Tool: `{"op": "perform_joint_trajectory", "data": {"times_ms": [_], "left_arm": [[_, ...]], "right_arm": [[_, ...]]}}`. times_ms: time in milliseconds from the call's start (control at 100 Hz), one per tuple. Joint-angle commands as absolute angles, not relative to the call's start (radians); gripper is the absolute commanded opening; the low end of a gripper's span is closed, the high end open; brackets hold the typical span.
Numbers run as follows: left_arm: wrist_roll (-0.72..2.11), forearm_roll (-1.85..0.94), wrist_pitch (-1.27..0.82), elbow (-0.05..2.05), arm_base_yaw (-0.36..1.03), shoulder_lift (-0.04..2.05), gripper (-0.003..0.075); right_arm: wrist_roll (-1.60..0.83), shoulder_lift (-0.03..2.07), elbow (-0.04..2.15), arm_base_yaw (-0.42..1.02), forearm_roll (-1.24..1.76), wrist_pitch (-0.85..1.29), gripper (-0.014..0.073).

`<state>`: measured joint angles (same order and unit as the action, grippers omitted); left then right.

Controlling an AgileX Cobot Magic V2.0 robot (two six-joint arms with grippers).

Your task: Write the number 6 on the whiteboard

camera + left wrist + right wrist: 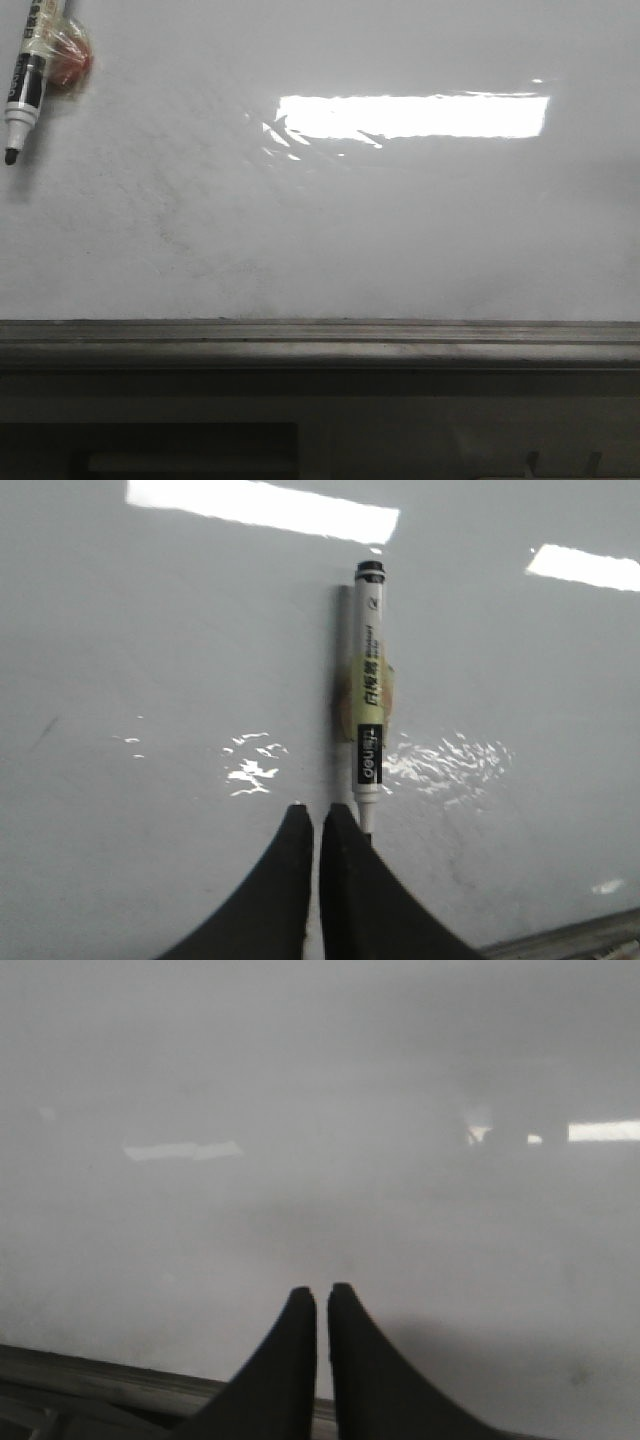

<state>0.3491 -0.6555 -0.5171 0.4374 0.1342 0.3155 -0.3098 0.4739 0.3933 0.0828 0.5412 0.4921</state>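
The whiteboard (400,230) is glossy white with faint grey smudges, and no number 6 or other dark drawn line shows on it. A black-and-white marker (25,85) is stuck to its upper left with tape and an orange lump, tip pointing down. In the left wrist view my left gripper (317,815) is shut and empty. Its fingertips are just beside the tip of the marker (368,700), which lies outside the jaws. My right gripper (321,1293) is shut and empty, facing bare board (300,1110). Neither gripper shows in the front view.
A bright rectangular glare (412,115) sits on the board's upper middle. A grey metal ledge (320,340) runs along the board's lower edge. It also shows in the left wrist view (570,942) and in the right wrist view (100,1380).
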Motion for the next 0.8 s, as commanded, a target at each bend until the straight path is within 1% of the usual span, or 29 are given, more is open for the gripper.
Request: {"op": "perform_joint_trajectory", "data": {"times_ms": [0, 50, 80, 100, 120, 130, 140, 160, 170, 200, 220, 270, 390, 560, 790], "left_arm": [[0.364, -0.683, -0.466, 0.479, 0.186, 0.368, 0.0037], [0.364, -0.7, -0.45, 0.479, 0.212, 0.392, 0.0108], [0.366, -0.716, -0.439, 0.479, 0.226, 0.408, 0.0174], [0.368, -0.724, -0.431, 0.479, 0.236, 0.42, 0.0204], [0.376, -0.736, -0.426, 0.479, 0.245, 0.433, 0.025], [0.38, -0.745, -0.42, 0.479, 0.248, 0.438, 0.0281], [0.387, -0.75, -0.417, 0.479, 0.255, 0.447, 0.0297], [0.399, -0.764, -0.404, 0.479, 0.264, 0.462, 0.036], [0.402, -0.764, -0.401, 0.479, 0.267, 0.467, 0.036], [0.412, -0.781, -0.384, 0.479, 0.281, 0.494, 0.043], [0.415, -0.791, -0.377, 0.479, 0.286, 0.505, 0.0465], [0.436, -0.811, -0.352, 0.481, 0.305, 0.545, 0.0513], [0.538, -0.86, -0.296, 0.495, 0.357, 0.646, 0.0501], [0.551, -0.858, -0.192, 0.534, 0.423, 0.79, 0.0461], [0.577, -0.858, -0.166, 0.599, 0.436, 0.935, 0.0438]], "right_arm": [[-0.326, 0.508, 0.449, 0.079, 0.543, 0.463, 0.0206], [-0.326, 0.511, 0.454, 0.079, 0.543, 0.463, 0.0338], [-0.326, 0.511, 0.454, 0.079, 0.545, 0.463, 0.0393], [-0.326, 0.511, 0.454, 0.079, 0.545, 0.463, 0.0426], [-0.326, 0.511, 0.454, 0.079, 0.548, 0.463, 0.0448], [-0.326, 0.511, 0.454, 0.079, 0.548, 0.463, 0.0454], [-0.326, 0.511, 0.454, 0.079, 0.548, 0.463, 0.0458], [-0.326, 0.511, 0.454, 0.079, 0.548, 0.463, 0.0465], [-0.326, 0.511, 0.454, 0.079, 0.548, 0.463, 0.0466], [-0.326, 0.511, 0.454, 0.079, 0.548, 0.463, 0.0466], [-0.326, 0.511, 0.454, 0.079, 0.548, 0.463, 0.0466], [-0.326, 0.511, 0.454, 0.079, 0.548, 0.463, 0.0466], [-0.326, 0.511, 0.454, 0.079, 0.548, 0.463, 0.0466], [-0.326, 0.511, 0.454, 0.079, 0.548, 0.463, 0.0466], [-0.328, 0.511, 0.454, 0.079, 0.548, 0.463, 0.0466]]}}
